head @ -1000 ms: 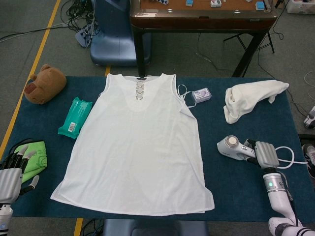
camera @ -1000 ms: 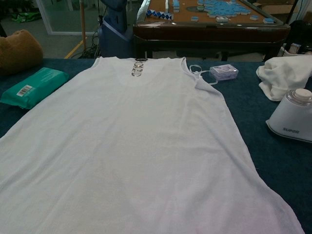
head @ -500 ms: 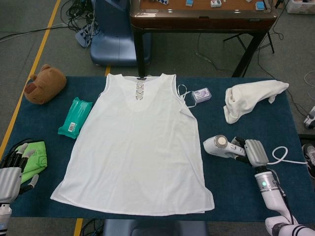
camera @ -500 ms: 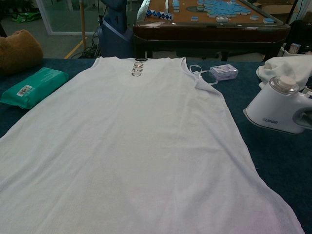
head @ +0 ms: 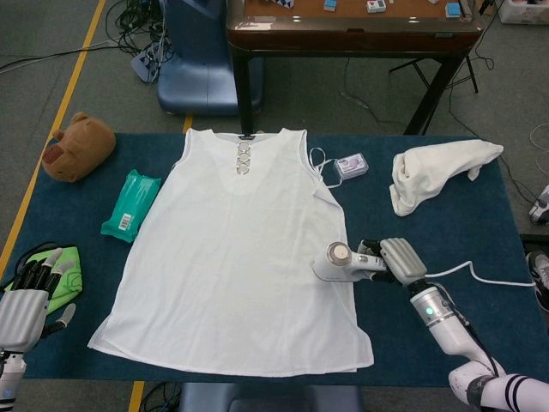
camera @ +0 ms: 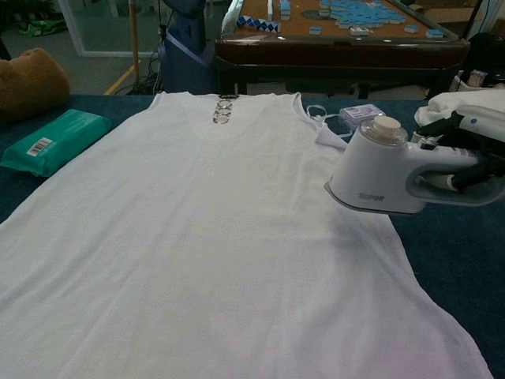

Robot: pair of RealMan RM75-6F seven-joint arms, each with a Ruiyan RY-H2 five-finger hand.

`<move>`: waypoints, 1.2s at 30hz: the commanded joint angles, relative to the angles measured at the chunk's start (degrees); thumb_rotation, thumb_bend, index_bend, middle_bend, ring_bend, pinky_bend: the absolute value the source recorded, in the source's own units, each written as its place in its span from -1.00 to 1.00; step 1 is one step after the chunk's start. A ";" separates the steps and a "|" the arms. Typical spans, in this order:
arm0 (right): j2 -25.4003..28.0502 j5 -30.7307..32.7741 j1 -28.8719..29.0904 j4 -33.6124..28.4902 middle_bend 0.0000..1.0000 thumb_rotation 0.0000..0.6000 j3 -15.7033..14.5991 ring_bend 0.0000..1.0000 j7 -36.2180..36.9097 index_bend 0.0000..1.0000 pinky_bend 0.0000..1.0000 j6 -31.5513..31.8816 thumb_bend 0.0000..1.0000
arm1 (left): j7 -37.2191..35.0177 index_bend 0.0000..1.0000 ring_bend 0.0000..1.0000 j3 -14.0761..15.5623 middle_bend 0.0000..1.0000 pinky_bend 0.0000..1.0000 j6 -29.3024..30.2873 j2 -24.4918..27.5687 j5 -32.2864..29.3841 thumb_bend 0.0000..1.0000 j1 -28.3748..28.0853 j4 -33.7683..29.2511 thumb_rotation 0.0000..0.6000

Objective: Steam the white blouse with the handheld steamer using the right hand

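Observation:
The white blouse lies flat on the blue table, neckline at the far side; the chest view shows the blouse filling most of the frame. My right hand grips the handle of the white handheld steamer, whose head sits over the blouse's right edge. From the chest, the steamer hangs at mid right with my right hand wrapped around its handle. My left hand rests at the table's near left corner, holding nothing, fingers apart.
A green wipes pack and a brown plush toy lie left of the blouse. A green cloth sits by my left hand. A crumpled white cloth and a small box lie at the far right. The steamer's cord trails right.
My right hand has carried the steamer leftward from the bare table onto the blouse's right edge. The cord has been pulled straighter. The left hand has barely moved.

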 commanded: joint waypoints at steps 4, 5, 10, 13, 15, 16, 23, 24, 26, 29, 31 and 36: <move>-0.01 1.93 3.88 -3.35 0.83 1.00 1.65 0.73 -4.36 0.80 0.61 -4.31 0.36 | -2.27 -0.71 -0.81 2.34 -0.90 -0.89 -7.66 2.48 4.28 -0.44 -4.66 -0.88 1.00; -0.21 2.21 4.53 -3.81 0.83 1.00 1.89 0.73 -5.31 0.80 0.61 -4.91 0.36 | -2.45 -0.71 -0.81 2.61 -0.90 -0.89 -9.32 2.85 4.57 -0.44 -5.60 -1.07 1.00; -1.46 3.67 7.21 -4.68 0.83 1.00 2.64 0.73 -8.64 0.80 0.61 -7.69 0.36 | -3.71 -0.75 -0.82 3.57 -0.90 -0.98 -16.47 3.26 5.97 -0.44 -10.05 -1.76 1.00; -2.71 4.79 8.91 -4.46 0.83 1.00 3.22 0.73 -10.33 0.80 0.61 -9.33 0.36 | -4.00 -0.80 -0.84 4.01 -0.91 -1.00 -21.11 3.19 5.88 -0.52 -12.73 -2.25 0.69; -3.60 5.41 10.10 -4.17 0.83 1.00 3.51 0.73 -11.68 0.80 0.61 -10.39 0.36 | -3.66 -0.84 -0.87 4.27 -0.95 -1.00 -24.25 2.91 5.59 -0.58 -14.50 -2.44 0.26; -3.97 5.65 10.58 -4.11 0.83 1.00 3.65 0.73 -12.19 0.80 0.61 -10.75 0.36 | -3.53 -0.85 -0.89 4.40 -0.97 -1.00 -25.61 2.74 5.39 -0.60 -15.24 -2.54 0.08; -7.14 7.21 13.77 -2.33 0.83 1.00 4.60 0.73 -15.92 0.80 0.61 -12.36 0.37 | -2.26 -0.93 -0.96 5.25 -1.00 -1.00 -30.55 0.08 6.64 -0.66 -19.10 -2.44 -0.50; -7.66 7.39 14.19 -1.95 0.83 1.00 4.73 0.73 -16.37 0.80 0.61 -12.41 0.37 | -2.19 -0.93 -0.97 5.44 -1.00 -1.00 -31.08 -0.52 7.02 -0.66 -19.65 -2.18 -0.53; -8.39 7.68 14.74 -1.45 0.83 1.00 4.92 0.73 -16.77 0.80 0.61 -12.48 0.37 | -1.96 -0.93 -0.99 5.80 -1.00 -1.00 -31.95 -1.39 7.67 -0.66 -20.49 -1.86 -0.56; -9.58 8.08 15.69 -0.45 0.83 1.00 5.06 0.73 -17.30 0.80 0.61 -12.79 0.37 | -1.15 -0.93 -1.00 6.21 -1.00 -1.00 -32.50 -3.06 8.47 -0.66 -21.46 -0.90 -0.58; -10.27 8.16 16.17 0.34 0.83 1.00 4.99 0.73 -17.74 0.80 0.61 -12.90 0.37 | -0.80 -0.93 -1.00 6.48 -1.00 -1.00 -33.07 -3.75 8.36 -0.66 -21.87 -0.62 -0.57; -12.25 8.18 17.27 2.50 0.83 1.00 4.81 0.73 -18.11 0.80 0.61 -12.98 0.37 | 0.27 -0.96 -1.00 7.15 -1.00 -1.00 -34.50 -5.39 7.82 -0.66 -22.88 -0.01 -0.59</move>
